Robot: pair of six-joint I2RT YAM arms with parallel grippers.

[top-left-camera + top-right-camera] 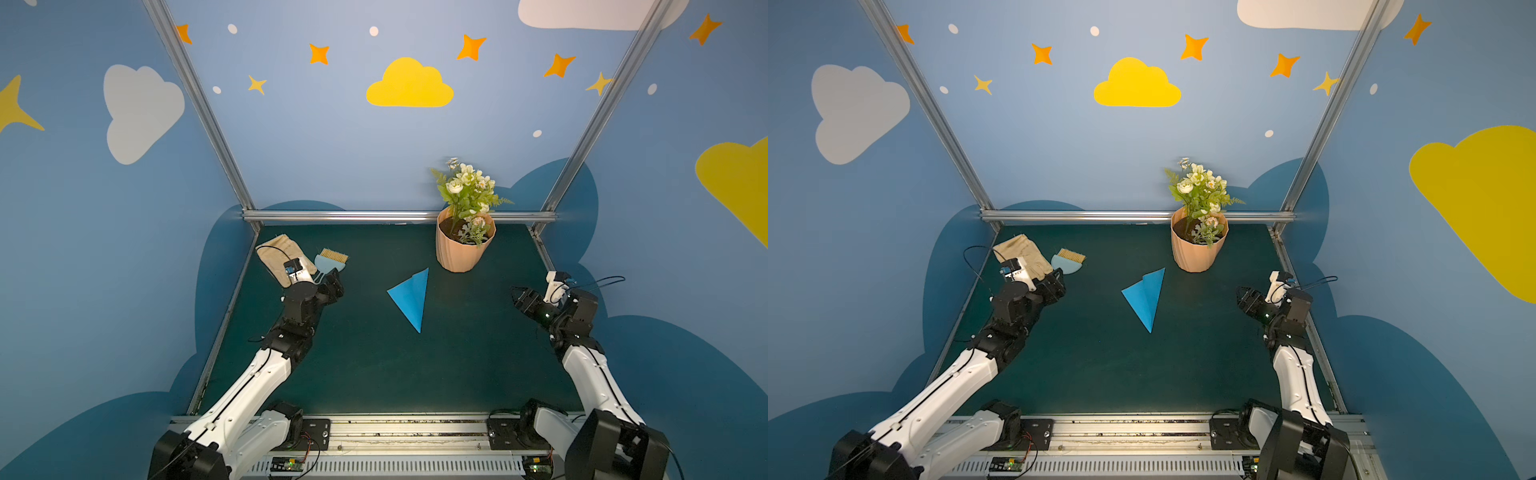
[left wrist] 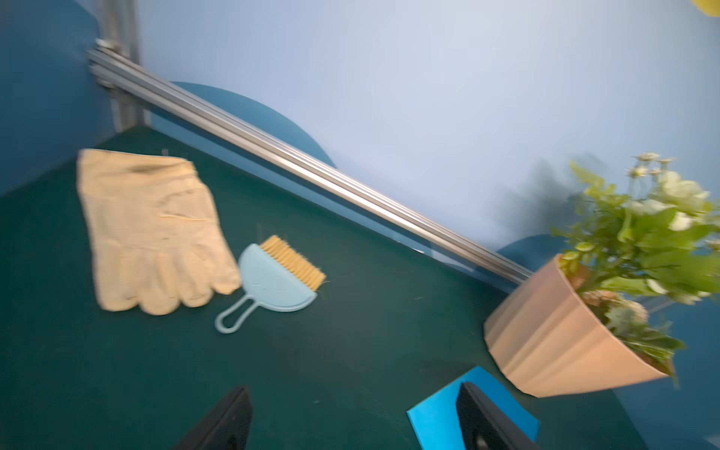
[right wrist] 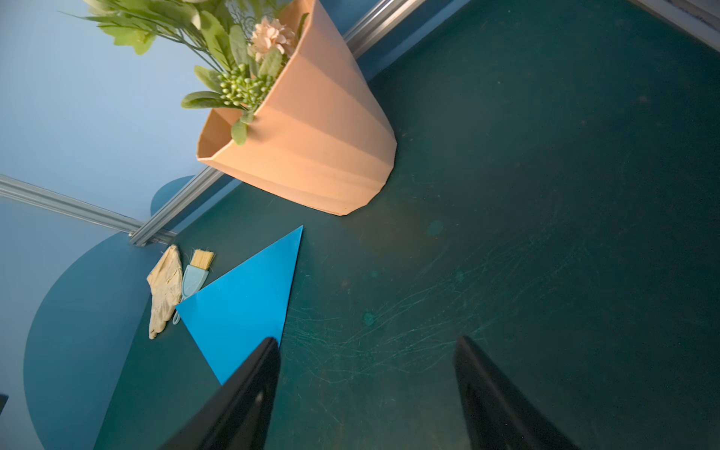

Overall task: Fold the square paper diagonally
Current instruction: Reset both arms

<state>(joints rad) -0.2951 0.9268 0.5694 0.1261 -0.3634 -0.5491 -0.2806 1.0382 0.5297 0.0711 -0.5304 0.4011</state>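
Observation:
The square paper [image 1: 411, 297] [image 1: 1146, 297] lies mid-table as a bright blue triangle, one flap near its far corner slightly lifted. My left gripper [image 1: 334, 282] [image 1: 1057, 280] hovers to its left, open, with only bare mat between the jaws in the left wrist view [image 2: 354, 389]; one finger there overlaps a corner of the paper [image 2: 432, 420]. To the paper's right my right gripper [image 1: 515, 295] [image 1: 1241, 293] is open and empty too. The right wrist view shows its jaws [image 3: 366, 341] wide apart over the mat, the paper [image 3: 245, 300] off to one side.
A peach flowerpot [image 1: 463, 249] [image 1: 1198, 249] with flowers stands just behind the paper. At the back left lie a tan glove [image 1: 276, 253] [image 2: 152, 230] and a small light-blue dustpan brush [image 1: 330, 259] [image 2: 272, 280]. An aluminium rail [image 1: 374, 215] edges the table's back.

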